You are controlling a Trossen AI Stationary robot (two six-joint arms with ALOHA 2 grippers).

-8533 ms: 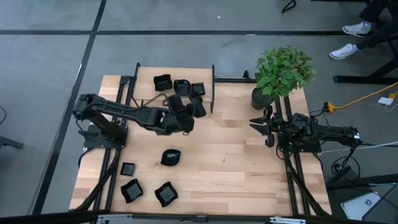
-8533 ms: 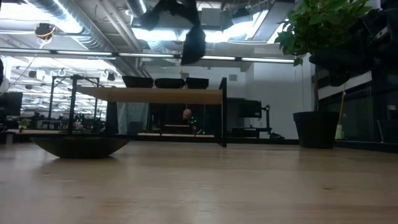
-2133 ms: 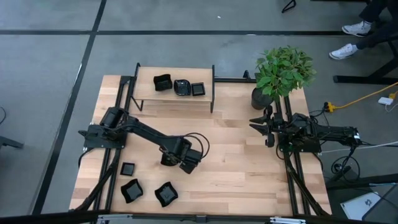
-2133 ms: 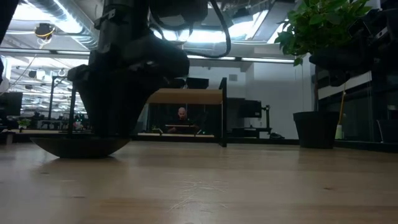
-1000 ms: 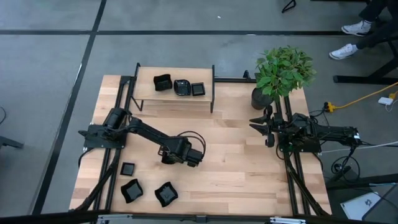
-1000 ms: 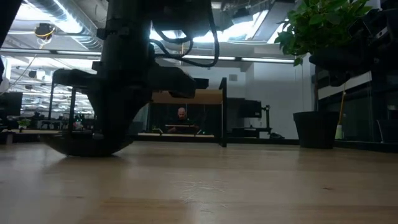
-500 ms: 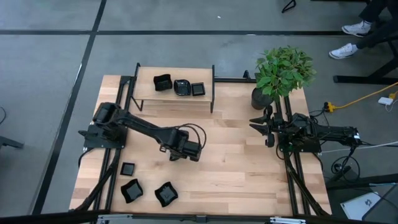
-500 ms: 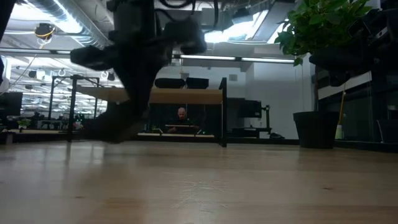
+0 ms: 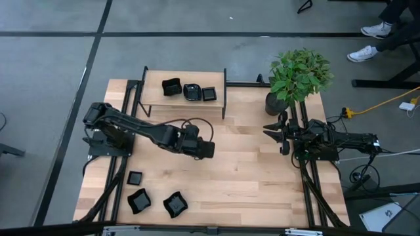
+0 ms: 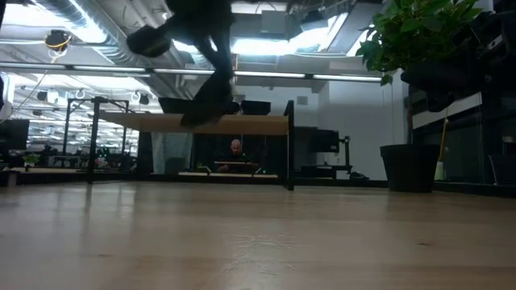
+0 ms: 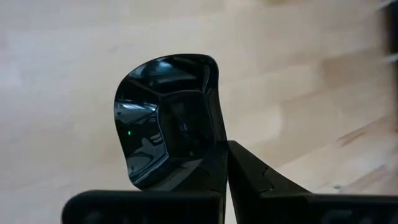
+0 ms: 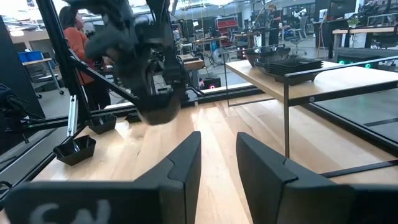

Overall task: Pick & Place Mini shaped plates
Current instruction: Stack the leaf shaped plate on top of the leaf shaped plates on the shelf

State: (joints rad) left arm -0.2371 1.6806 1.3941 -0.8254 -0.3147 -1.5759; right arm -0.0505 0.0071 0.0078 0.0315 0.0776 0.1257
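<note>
My left gripper hangs over the middle of the table, shut on a glossy black mini plate with rounded corners. The right wrist view shows that plate in the air under the gripper. Three more plates sit on the raised wooden shelf at the far edge. Three others lie on the table near its front left corner. My right gripper waits at the right side, level and open, with nothing between its fingers. My left gripper pinches the plate's raised rim between its two fingers, at one side of the plate. The fingers slant down from above. The plate is lifted clear of the table and tipped, its hollow side toward the wrist camera.
A potted plant in a dark pot stands at the far right corner, beside my right arm. The shelf's black frame legs stand on the table. Bare wood lies between the arms.
My left gripper is lower and nearer the table's front edge than about eight seconds ago, and now points steeply downward. The plate, which rested on the table a second ago, is now lifted clear and tilted with the gripper.
</note>
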